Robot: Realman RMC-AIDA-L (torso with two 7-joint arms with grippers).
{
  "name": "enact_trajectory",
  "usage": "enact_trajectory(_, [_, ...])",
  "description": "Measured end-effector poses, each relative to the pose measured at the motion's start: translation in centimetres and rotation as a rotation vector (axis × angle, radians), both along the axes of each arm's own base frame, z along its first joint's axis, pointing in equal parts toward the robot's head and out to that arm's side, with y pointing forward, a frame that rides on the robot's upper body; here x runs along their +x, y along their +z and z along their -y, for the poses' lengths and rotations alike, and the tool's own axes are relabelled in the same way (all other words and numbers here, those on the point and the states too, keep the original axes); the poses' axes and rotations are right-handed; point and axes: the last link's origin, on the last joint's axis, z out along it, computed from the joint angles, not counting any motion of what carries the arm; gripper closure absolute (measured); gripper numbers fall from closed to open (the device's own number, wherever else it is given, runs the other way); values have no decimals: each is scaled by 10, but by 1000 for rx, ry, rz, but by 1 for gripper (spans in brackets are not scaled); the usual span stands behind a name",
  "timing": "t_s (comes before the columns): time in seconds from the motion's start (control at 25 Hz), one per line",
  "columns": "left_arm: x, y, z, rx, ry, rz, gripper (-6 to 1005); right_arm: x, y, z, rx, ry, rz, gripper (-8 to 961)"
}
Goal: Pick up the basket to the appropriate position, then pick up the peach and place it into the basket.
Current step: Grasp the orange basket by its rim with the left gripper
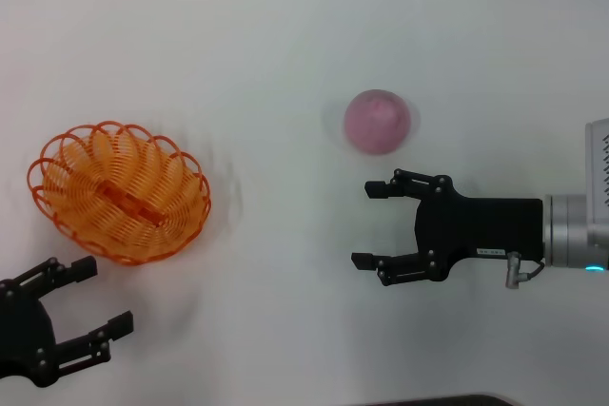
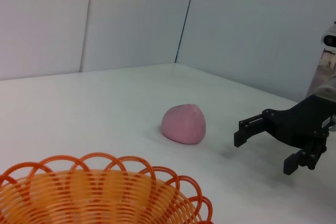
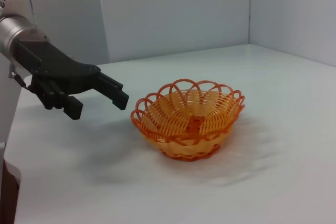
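Shallow orange looped-wire basket [image 1: 122, 190] sits on white desk [image 1: 285, 64], left side; round pink-mauve peach [image 1: 377, 121] well apart, right. Left gripper [image 1: 78, 308] near basket, right gripper [image 1: 373, 223] just beside peach; both fingers spread, empty. Risk: thin scalloped rim slipping, basket tipping.

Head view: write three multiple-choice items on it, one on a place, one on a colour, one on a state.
1. Where is the peach?
A. in the basket
B. on the table
C. in an end effector

2. What colour is the basket?
A. orange
B. blue
C. green

3. What state is the right end effector in?
A. shut on the peach
B. open and empty
C. shut on the basket

Answers:
1 B, it sits on the white table, apart from the basket.
2 A, its looped wire is orange.
3 B, its fingers are spread with nothing between them.

The left end effector sits near the basket.
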Motion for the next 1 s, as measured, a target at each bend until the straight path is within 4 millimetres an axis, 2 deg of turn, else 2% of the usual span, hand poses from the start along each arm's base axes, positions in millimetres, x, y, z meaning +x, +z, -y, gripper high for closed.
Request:
enact_trajectory(0.56, [2, 1, -3, -4, 26, 26, 178, -2, -1, -1, -7, -6, -5, -2])
enact_trajectory(1.0, [-6, 29, -30, -70, 398, 204, 195, -2, 0, -1, -6, -15, -10, -2])
